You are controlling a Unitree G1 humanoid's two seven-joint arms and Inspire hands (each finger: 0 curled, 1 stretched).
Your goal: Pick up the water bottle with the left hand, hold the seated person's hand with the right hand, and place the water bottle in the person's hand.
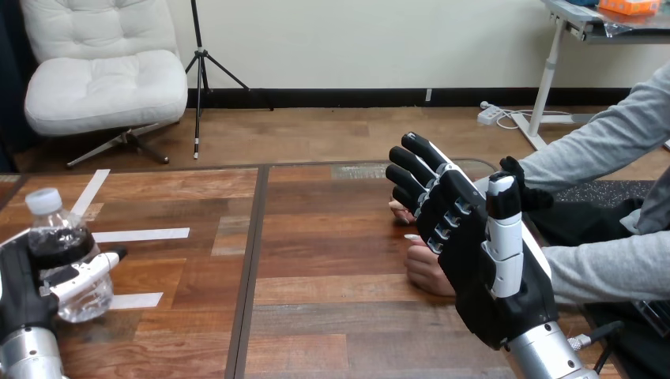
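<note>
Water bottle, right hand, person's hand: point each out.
water bottle (pixel 62 239): head view, dark upper body.
right hand (pixel 478 276): head view, middle of the hand.
person's hand (pixel 427 271): head view, its exposed part.

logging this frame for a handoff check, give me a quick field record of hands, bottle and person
left hand: curled round bottle, at table's left
bottle: upright, cap on; lifted or standing, cannot tell
right hand: open, raised in front of person's hands
person's hands: low over table at right, partly hidden
hold on person: none seen
bottle handed over: not yet
</note>
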